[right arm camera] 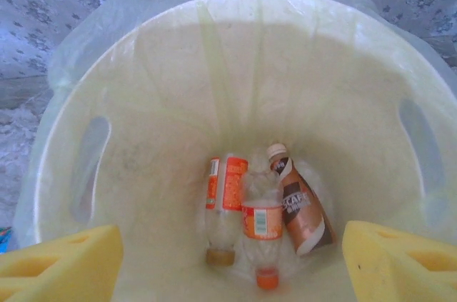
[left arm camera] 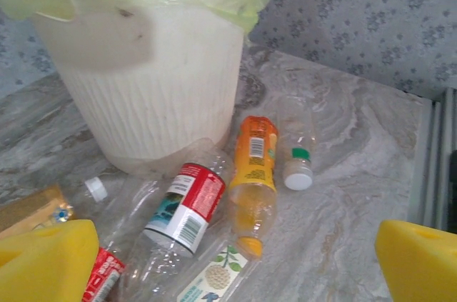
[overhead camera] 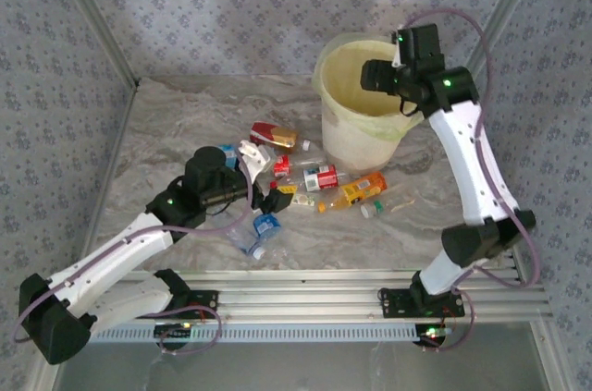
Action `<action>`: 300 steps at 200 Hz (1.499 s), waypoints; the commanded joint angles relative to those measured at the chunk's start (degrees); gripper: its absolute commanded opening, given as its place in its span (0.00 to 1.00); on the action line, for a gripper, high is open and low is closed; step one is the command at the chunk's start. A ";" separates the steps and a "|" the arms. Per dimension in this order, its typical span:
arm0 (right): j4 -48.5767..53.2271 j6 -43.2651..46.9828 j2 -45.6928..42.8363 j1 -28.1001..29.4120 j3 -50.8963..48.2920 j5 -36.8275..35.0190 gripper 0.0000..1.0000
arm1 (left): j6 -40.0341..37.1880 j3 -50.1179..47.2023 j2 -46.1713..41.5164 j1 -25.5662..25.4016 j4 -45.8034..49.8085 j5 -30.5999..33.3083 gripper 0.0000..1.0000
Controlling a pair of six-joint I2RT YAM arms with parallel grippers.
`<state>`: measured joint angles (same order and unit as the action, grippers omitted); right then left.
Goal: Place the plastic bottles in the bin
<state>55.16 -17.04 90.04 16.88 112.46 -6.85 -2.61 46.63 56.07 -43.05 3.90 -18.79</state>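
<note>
Marble-patterned tabletop [overhead camera: 185,132], boxed in by flowered grey walls, carries the bin [overhead camera: 356,146] toward its far side. Three plastic bottles lie at the bottom of the bin: two with orange labels [right arm camera: 225,195] and one with a brown label [right arm camera: 300,205]. That is the part done. By my count the larger share is left, a loose scatter of bottles [overhead camera: 314,178] on the table just in front of the bin, among them an orange one [left arm camera: 255,152] and a red-labelled one [left arm camera: 187,205] close to its wall. The right gripper [right arm camera: 228,263] hangs over the bin's mouth, fingers spread and empty. The left gripper [left arm camera: 232,266] hovers above the scatter in front of the bin, likewise spread, holding nothing.
</note>
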 commanded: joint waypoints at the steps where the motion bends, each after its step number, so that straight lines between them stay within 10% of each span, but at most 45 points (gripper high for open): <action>1: 2.12 -4.60 -5.76 -0.12 -5.86 -0.72 0.84 | -1.66 2.88 0.81 -0.93 1.56 -4.87 1.00; 118: -3.69 -29.25 -37.37 -4.56 -52.80 -0.40 0.87 | -3.70 5.75 5.54 -4.53 6.40 -4.07 1.00; 300: -31.43 -40.67 -27.77 -14.45 -77.35 10.72 0.94 | -4.35 6.06 5.89 -5.14 7.26 -3.54 1.00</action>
<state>27.70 -56.38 60.84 3.88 36.47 2.72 -6.04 50.87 61.73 -47.75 10.59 -22.52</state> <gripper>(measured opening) 0.943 0.995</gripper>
